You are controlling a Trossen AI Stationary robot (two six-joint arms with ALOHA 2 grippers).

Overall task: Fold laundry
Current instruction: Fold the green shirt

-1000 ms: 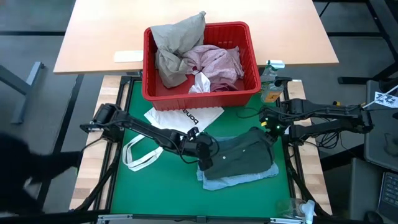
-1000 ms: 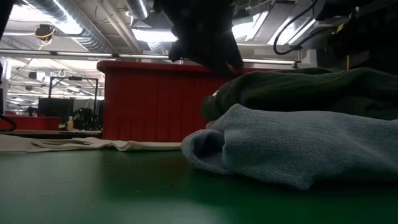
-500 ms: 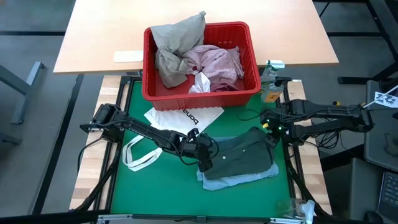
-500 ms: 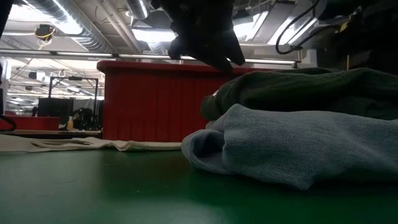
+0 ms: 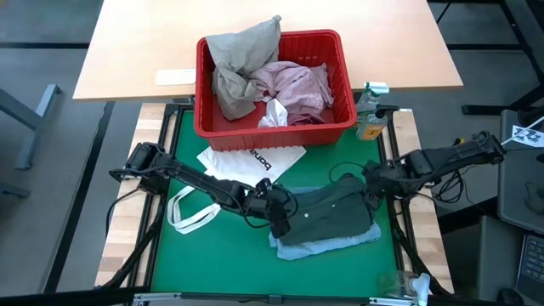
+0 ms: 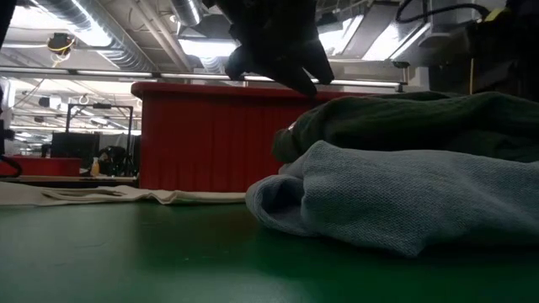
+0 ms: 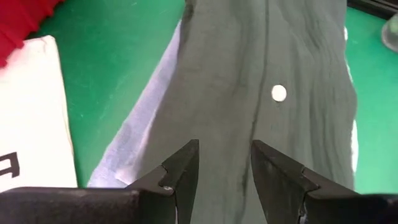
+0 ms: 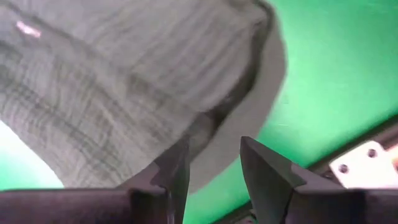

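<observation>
My right end effector (image 5: 371, 196) is raised like my left end effector (image 5: 280, 220), both open and empty at opposite ends of the dark grey-green cloth garment (image 5: 331, 216) on the green desk (image 5: 212, 255), ready to fold.

left gripper (image 7: 224, 163) fingers parted, right gripper (image 8: 214, 160) fingers parted, both raised

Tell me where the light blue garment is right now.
In the high view the light blue garment lies on the green mat's right half, under the dark grey-green garment, in front of the red basket.
</observation>
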